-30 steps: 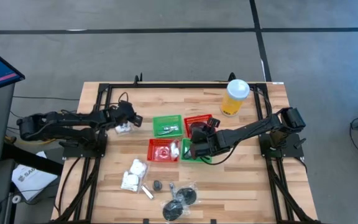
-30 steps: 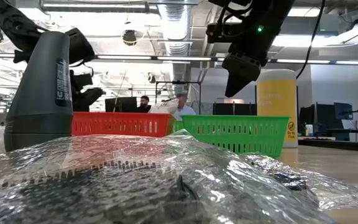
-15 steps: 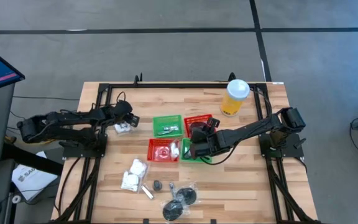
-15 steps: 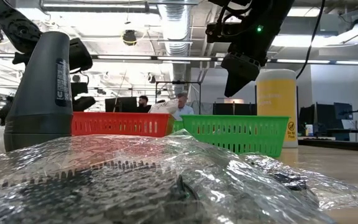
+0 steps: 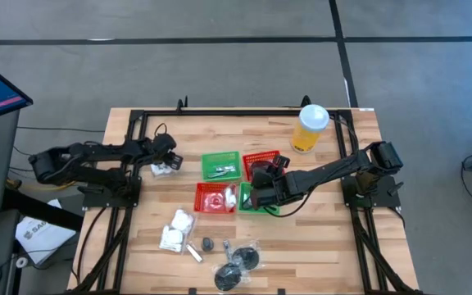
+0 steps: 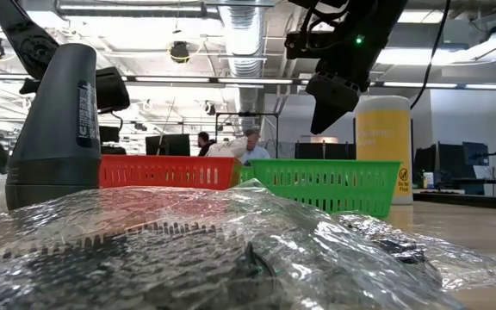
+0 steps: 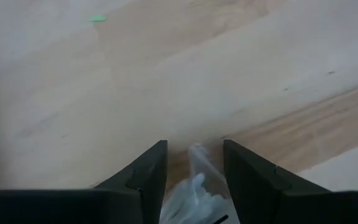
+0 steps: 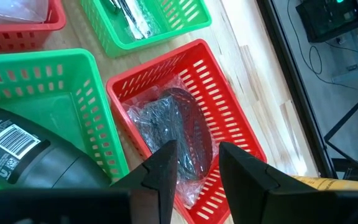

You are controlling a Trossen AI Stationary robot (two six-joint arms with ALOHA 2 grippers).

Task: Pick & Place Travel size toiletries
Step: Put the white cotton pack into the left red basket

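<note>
I am partway through sorting the travel toiletries on the pale wooden table (image 5: 318,238). Four small square mesh baskets sit clustered at its centre, and some already hold items: the far green mesh basket (image 5: 220,165) contains thin silvery tubes (image 8: 126,15), the far red mesh basket (image 8: 191,124) holds a dark grey disc in crinkly clear wrap (image 8: 173,134), and the near red mesh basket (image 5: 214,197) has something pale inside, though I cannot tell what. The near green mesh basket (image 8: 36,93) holds a dark grey bottle in my right wrist view. My left gripper (image 5: 170,161) is over the left part of the table, well apart from the baskets, its fingers (image 7: 146,174) parted with a white puffy packet in clear film (image 7: 194,193) sitting between them; whether I am truly gripping it or only straddling it, I cannot tell. My right gripper (image 5: 256,176) hangs above the basket cluster, over the far red one, its fingers (image 8: 166,165) slightly apart with nothing between them. Still left near the front edge: a loose pile of white puffy packets (image 5: 176,230), one thin silvery tube (image 5: 193,252), and several dark wrapped discs (image 5: 240,262). A tall yellow cup with a white lid (image 5: 310,127) stands at the far right, not part of the sorting. I judge that roughly half the job remains.
</note>
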